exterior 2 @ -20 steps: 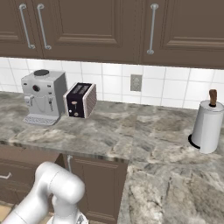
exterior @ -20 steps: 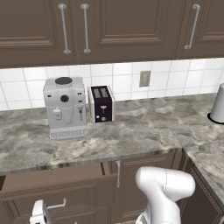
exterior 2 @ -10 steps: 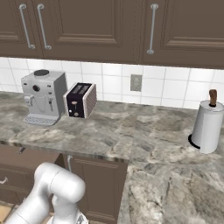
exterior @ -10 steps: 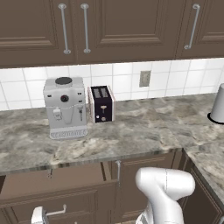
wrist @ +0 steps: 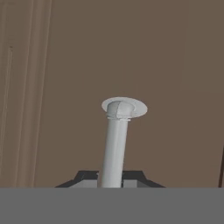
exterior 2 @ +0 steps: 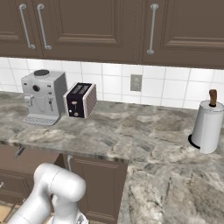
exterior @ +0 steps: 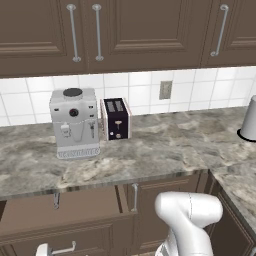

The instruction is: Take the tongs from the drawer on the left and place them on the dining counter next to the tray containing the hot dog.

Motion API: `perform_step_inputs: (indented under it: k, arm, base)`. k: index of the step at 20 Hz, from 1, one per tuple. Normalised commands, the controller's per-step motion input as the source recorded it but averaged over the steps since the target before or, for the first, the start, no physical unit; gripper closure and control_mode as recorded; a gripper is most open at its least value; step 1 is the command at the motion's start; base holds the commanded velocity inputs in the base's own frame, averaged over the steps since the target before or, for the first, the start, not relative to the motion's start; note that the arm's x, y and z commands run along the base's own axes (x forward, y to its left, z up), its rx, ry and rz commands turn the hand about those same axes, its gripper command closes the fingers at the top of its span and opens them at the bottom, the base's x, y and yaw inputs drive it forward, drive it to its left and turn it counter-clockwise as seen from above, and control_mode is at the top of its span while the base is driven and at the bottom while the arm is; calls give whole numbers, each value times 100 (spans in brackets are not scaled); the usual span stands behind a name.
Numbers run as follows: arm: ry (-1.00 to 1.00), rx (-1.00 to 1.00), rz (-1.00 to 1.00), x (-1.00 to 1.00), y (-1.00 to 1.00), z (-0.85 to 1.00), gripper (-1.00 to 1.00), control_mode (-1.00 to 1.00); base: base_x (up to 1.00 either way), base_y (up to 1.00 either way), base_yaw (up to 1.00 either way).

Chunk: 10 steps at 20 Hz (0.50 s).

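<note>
The drawer (exterior: 65, 220) sits pulled partway out from under the marbled kitchen counter (exterior: 150, 150), at the lower left of the left base view; its dark brown front panel stands forward of the neighbouring cabinet door (exterior: 165, 195), and the open top shows the drawer's floor with the metal tongs lying in it, partly hidden under the counter edge.

The drawer's silver bar handle (wrist: 114, 148) runs up the middle of the hand view, ending in a round mounting foot pressed against the brown drawer front. The gripper (wrist: 110, 181) is right at this bar: its dark fingertips (wrist: 85, 179) rise just either side of the bar's lower end, hard against it, so the fingers appear to be clamped on the handle, though the contact itself is cut off by the bottom of the picture. In the left base view a bit of the same handle (exterior: 64, 248) shows at the bottom edge, beside a white part of the hand.

On the counter above stand a grey espresso machine (exterior: 74, 122) and, just beside it, a dark toaster (exterior: 116, 119). Farther right, near the corner, is a paper towel holder (exterior 2: 206, 127). A wall outlet (exterior 2: 136, 82) is set in the white tiled backsplash (exterior 2: 166, 87), under dark upper cabinets (exterior 2: 100, 26).
</note>
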Motion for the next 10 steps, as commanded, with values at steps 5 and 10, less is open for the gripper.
perform_step_inputs:
  k: [5,10]
  arm:
    - [0,0,0,0,0,0,-100,-100]
    - [-1,0,0,0,0,0,-100,-100]
  base:
    - [0,0,0]
    - [0,0,0]
